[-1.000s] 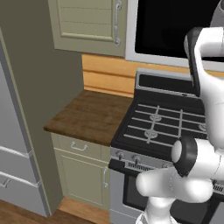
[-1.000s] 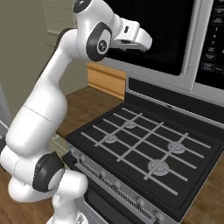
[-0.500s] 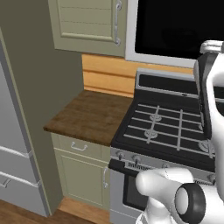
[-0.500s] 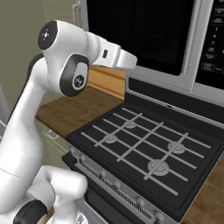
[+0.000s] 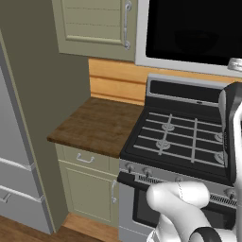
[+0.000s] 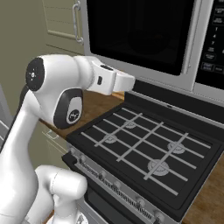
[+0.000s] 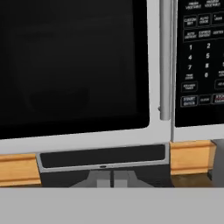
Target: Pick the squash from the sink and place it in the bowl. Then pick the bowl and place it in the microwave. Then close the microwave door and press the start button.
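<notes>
The microwave hangs above the stove with its door shut; the black glass hides what is inside. Its vertical handle runs beside the keypad, and the start button sits low on that panel. My gripper points at the microwave from a distance, level with the stove's back panel; its two tips stand pressed together with nothing between them. In the right base view my hand is below the door's glass. The squash, the bowl and the sink are out of view.
A black gas stove with grates lies under the microwave. A wooden counter is left of it, under a beige wall cabinet. A grey fridge side stands at the far left.
My arm has dropped from high against the microwave door to a lower, pulled-back pose over the stove. The door stays shut and the base has not moved.
</notes>
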You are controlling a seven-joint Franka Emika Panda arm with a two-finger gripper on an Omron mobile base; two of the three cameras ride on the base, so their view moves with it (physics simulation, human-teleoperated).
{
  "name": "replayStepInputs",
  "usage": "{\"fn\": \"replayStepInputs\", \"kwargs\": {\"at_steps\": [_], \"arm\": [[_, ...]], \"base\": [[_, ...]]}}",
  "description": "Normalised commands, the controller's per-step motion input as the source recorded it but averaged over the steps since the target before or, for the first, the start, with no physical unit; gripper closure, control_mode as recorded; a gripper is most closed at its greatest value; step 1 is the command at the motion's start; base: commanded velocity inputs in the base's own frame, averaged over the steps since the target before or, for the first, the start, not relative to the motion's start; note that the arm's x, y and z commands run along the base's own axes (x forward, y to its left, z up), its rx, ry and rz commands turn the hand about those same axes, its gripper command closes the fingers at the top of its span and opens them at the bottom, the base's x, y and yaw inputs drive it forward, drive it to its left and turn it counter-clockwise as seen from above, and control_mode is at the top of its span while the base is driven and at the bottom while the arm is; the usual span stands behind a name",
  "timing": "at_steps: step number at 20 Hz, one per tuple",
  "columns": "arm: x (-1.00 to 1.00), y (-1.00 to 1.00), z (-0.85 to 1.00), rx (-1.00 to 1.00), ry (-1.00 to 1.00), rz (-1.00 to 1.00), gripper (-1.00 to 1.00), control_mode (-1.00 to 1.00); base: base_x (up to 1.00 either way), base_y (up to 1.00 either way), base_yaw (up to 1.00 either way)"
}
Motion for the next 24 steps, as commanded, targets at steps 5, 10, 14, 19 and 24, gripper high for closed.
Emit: {"fn": "replayStepInputs", "kwargs": {"at_steps": [5,10,14,19,24], "arm": [[-0.10,-0.44,-0.13,0.00,0.00,0.05,1.00,-1.00],[-0.27,-0.44,-0.05,0.00,-0.03,0.09,1.00,-1.00],[-0.06,-0.28,0.04,0.00,-0.07,0.00,1.00,-1.00],[0.00,-0.45,0.12,0.01,-0.08,0.00,1.00,-1.00],[0.00,-0.46,0.04,0.02,-0.05,0.01,1.00,-1.00]], "base": [[0.00,0.00,0.00],[0.00,0.00,0.00],[0.00,0.00,0.00],[0.00,0.00,0.00],[0.00,0.00,0.00]]}}
